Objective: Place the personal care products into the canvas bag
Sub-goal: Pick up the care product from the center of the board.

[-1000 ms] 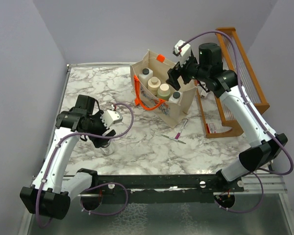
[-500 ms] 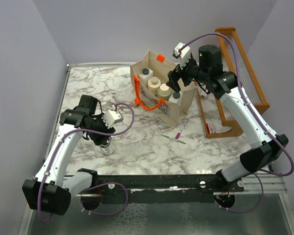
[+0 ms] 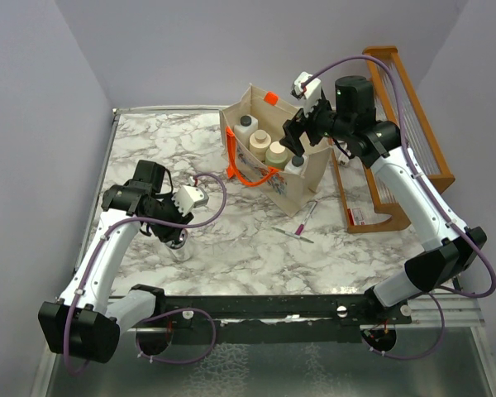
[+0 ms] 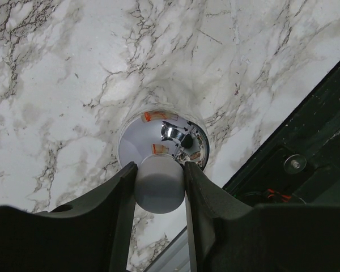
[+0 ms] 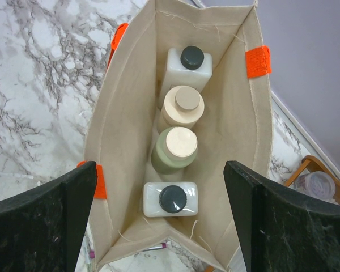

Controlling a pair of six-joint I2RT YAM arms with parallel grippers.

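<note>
Four bottles (image 3: 260,142) stand inside the canvas bag (image 3: 302,186), upper centre of the overhead view. The fifth, a short chrome-capped bottle (image 4: 158,133), sits on the tabletop (image 4: 56,85) at left, pinched by the left tool (image 4: 160,177). The right tool (image 5: 160,190) gapes above the bag.

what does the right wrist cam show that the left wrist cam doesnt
Only right wrist: the canvas bag seen from above, holding a row of four: far white bottle, beige bottle, olive-green bottle, near white bottle, with the right pincer open over it. Only left wrist: the left pincer closed on the chrome-capped bottle. Both: the marble tabletop.
</note>
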